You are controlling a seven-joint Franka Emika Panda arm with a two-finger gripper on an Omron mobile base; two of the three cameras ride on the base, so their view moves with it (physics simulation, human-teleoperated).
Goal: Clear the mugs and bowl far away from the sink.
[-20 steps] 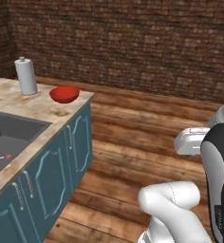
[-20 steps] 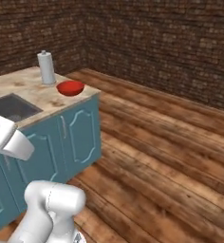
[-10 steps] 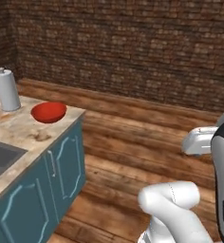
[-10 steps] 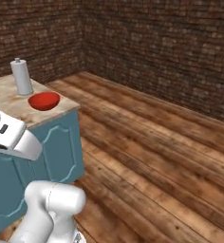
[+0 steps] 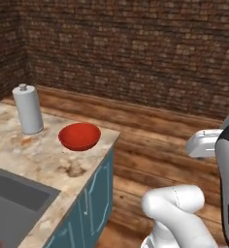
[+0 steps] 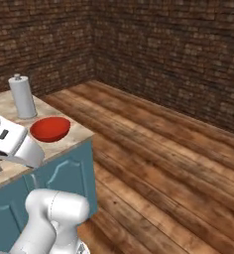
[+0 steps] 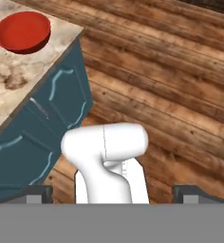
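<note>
On marbled tabletop [image 5: 43,160], near corner: red bowl [image 5: 79,136], upright, beside grey-white cylinder [image 5: 28,110] (knob on top). Sink [image 5: 14,203] recessed at tabletop's near end, apart from bowl. Pincer [image 7: 113,198] released, jaws wide, grasping nothing, above wooden floor [image 6: 168,158].

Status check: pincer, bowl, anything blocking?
Pincer open, empty, over the floor. Red bowl upright on counter near the end corner, sink nearby. Grey cylinder stands beside bowl, apart; nothing else close.
</note>
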